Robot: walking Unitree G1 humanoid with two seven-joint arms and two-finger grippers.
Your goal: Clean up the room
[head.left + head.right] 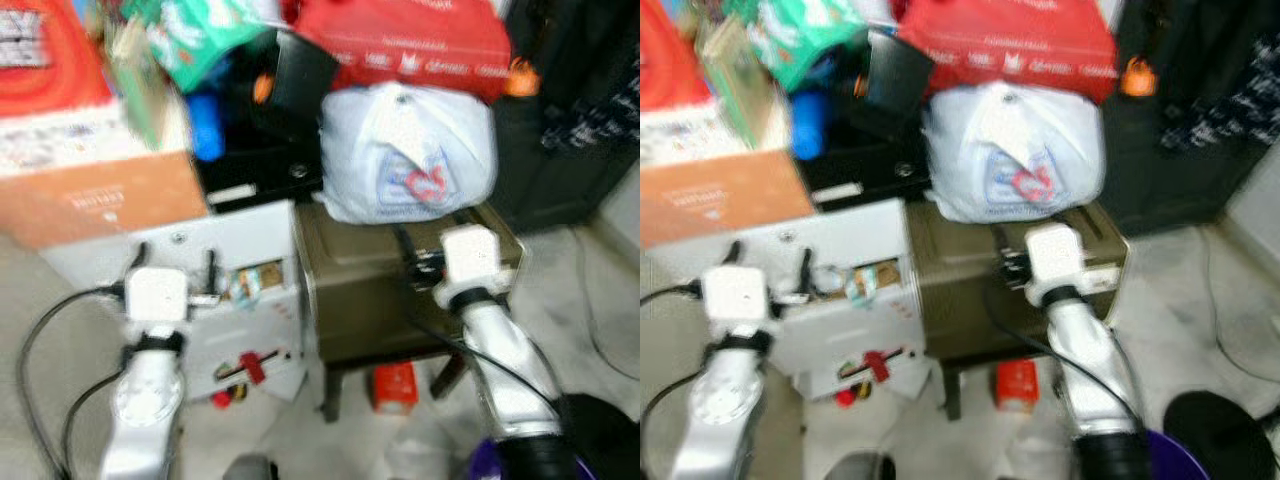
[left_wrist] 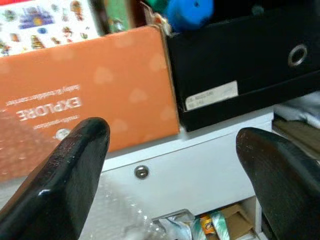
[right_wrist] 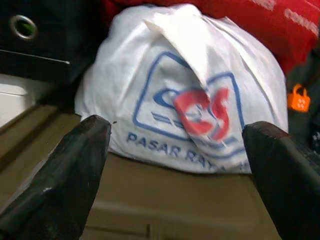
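Jaws wide on both grippers: right gripper (image 3: 175,145) faces the white plastic bag (image 3: 185,90) on the olive cabinet (image 1: 360,290); left gripper (image 2: 175,165) faces the orange box (image 2: 85,90).

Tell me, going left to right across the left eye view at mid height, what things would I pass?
Orange box → white cabinet → olive crate with the white bag on top → dark bags at the far right.
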